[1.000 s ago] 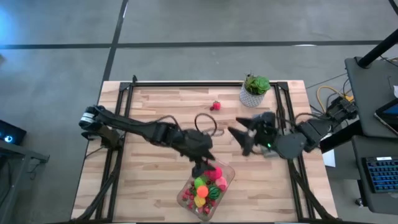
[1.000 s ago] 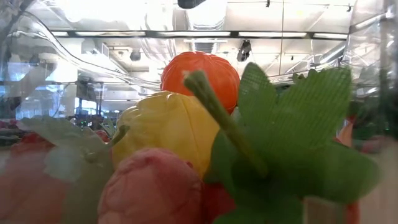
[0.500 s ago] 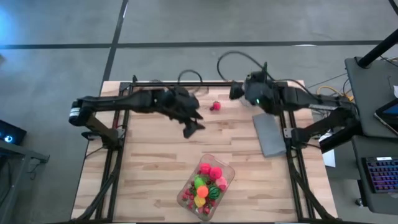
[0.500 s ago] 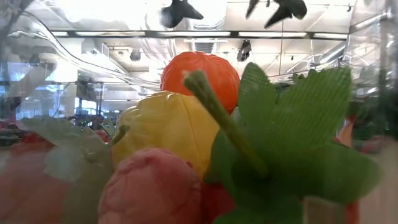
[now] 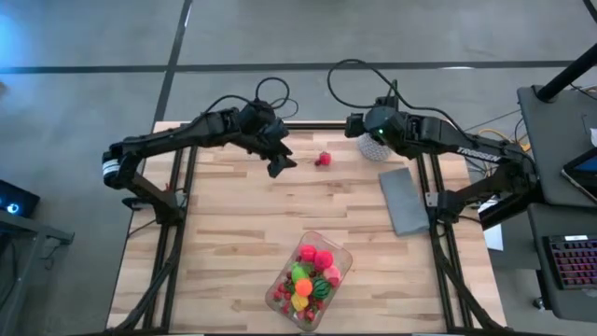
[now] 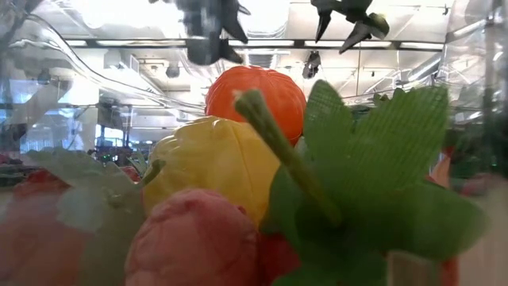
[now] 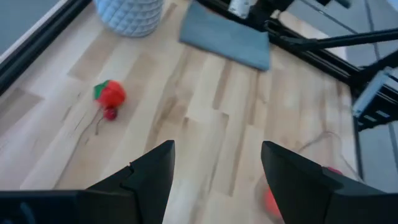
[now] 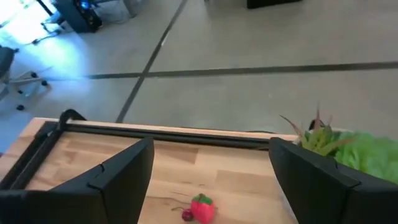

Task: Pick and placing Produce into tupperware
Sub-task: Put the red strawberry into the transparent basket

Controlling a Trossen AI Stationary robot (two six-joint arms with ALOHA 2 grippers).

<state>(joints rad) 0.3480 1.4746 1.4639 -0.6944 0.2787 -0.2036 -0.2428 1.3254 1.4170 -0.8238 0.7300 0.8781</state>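
While both parted and empty, left claw and right claw near the table's far edge.

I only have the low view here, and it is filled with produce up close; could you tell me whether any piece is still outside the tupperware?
Observer: Yes, one red berry lies beside a small cherry on the table's far side.
Operator: Where are the grippers?
Observer: The left gripper hangs open just left of that berry.
Operator: And the right one?
Observer: The right gripper, also open, is over the far edge by the potted plant, facing the berry.
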